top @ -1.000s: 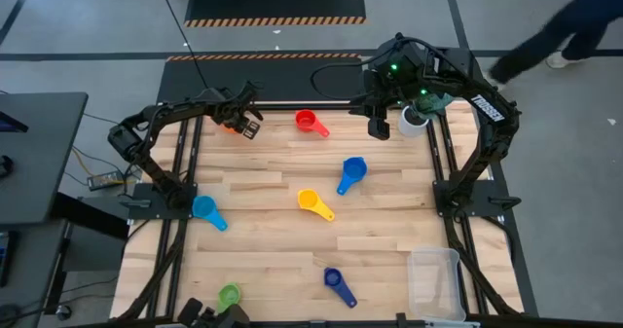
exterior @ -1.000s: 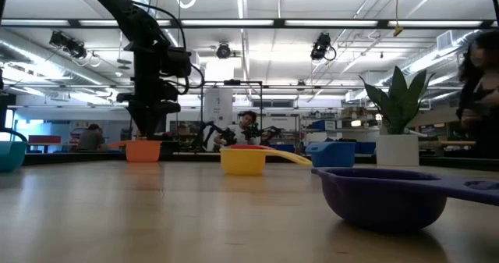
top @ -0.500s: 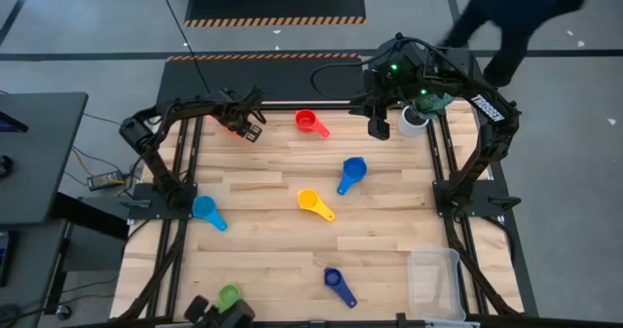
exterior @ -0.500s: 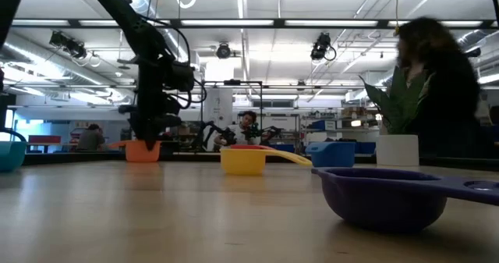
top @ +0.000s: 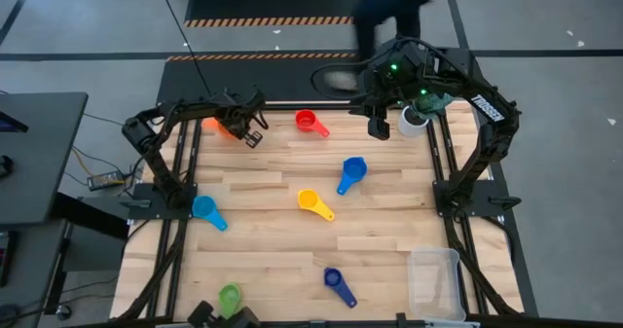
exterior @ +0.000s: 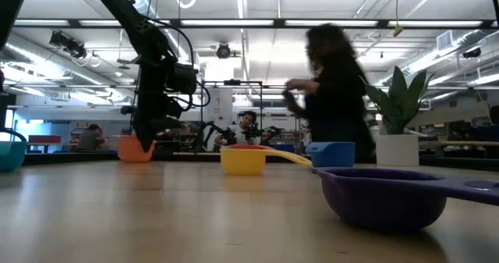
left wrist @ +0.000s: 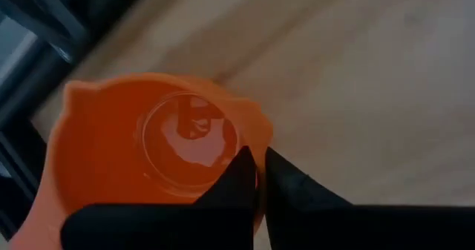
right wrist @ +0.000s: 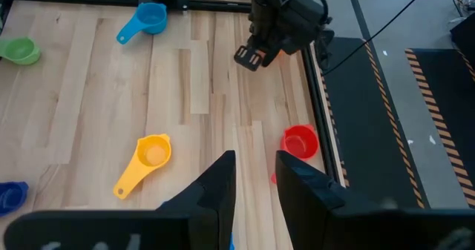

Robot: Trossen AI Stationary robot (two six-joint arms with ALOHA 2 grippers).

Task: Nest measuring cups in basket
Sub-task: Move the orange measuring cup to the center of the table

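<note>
While a blurred person [exterior: 331,91] crosses the bright workshop behind, the left gripper [top: 243,126], upper left of the pale wooden plank table [top: 292,260], pinches the orange plastic measuring cup's [left wrist: 148,150] rim; the right gripper [top: 378,126] hangs slightly parted; the clear plastic basket [top: 435,281] sits lower right.

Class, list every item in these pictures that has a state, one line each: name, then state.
left end effector: shut on the orange cup's rim
orange cup: gripped, tilted at the table's far left corner
right end effector: slightly parted, empty, hanging above the table
red cup: lying free
yellow cup: lying free
green cup: lying free
basket: empty
</note>
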